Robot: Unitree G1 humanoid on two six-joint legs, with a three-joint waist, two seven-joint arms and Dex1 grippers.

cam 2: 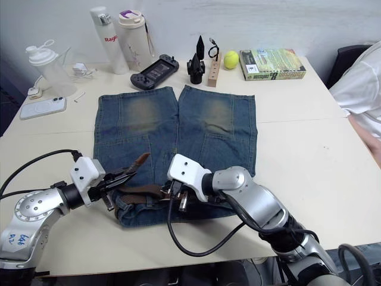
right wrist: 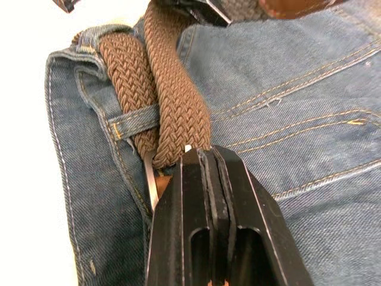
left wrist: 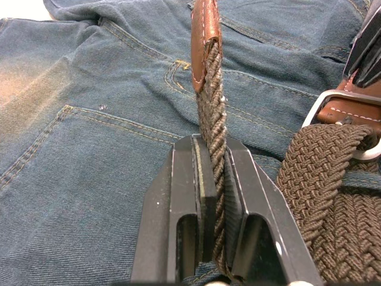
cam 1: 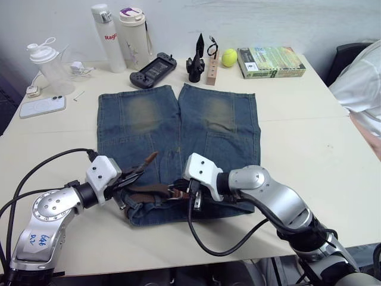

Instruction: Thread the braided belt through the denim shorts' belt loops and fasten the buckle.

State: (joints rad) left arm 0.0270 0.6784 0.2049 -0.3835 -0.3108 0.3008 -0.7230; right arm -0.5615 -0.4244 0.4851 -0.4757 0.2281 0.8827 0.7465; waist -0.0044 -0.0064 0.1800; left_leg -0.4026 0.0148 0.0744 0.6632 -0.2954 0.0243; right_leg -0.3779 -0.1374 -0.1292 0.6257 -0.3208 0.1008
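While the left gripper [left wrist: 214, 179] pinches the braided belt [left wrist: 211, 119] just behind its smooth leather tip, which sticks up over the denim shorts [cam 1: 178, 128], the right gripper [right wrist: 211, 158] has its fingers pressed together at the buckle [left wrist: 333, 104], though whether they grip it I cannot tell. One woven strand passes under a belt loop [right wrist: 134, 122]. Those shorts lie flat mid-table [cam 1: 309, 137], waistband toward the near edge.
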